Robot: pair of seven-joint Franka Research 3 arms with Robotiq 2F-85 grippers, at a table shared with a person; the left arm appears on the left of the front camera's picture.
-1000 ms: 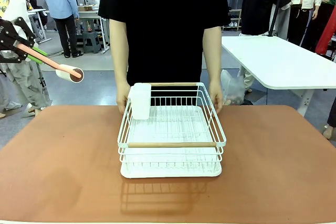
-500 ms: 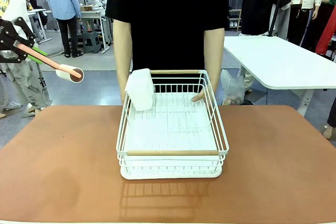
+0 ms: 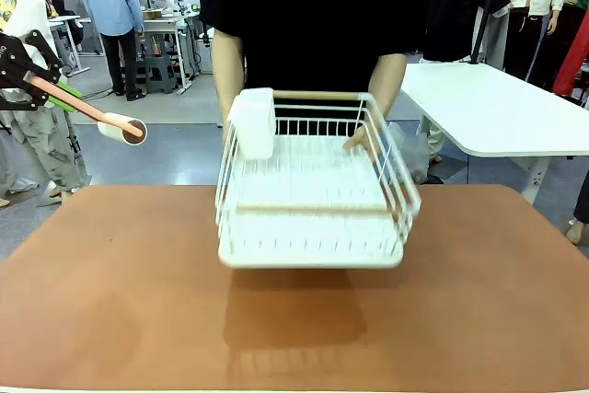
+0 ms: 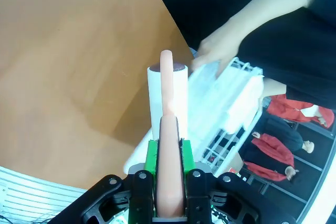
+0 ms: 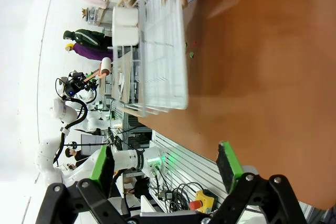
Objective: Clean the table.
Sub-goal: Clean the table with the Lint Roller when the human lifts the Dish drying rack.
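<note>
One reddish-brown table (image 3: 110, 301) spans the foreground. Above its middle, a person's hands (image 3: 361, 140) hold a white wire rack (image 3: 313, 227) raised clear of the top. The left gripper (image 4: 168, 150) is clamped on a pink-handled lint roller (image 4: 167, 98). The right gripper (image 5: 166, 163) has its jaws spread wide.

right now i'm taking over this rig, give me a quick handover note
Left gripper: shut on the roller handle, held up off the table's left side, roll clear of the top.
Right gripper: open, nothing in it, above the table near the robot's edge.
Rack: in the air over the table's middle, gripped at its far end by the person's hand.
Done: the rack is off the top.
Left: no rolling yet. A few small specks lie on the table by the rack, so the top likely needs a pass with the roller once the rack is away.
</note>
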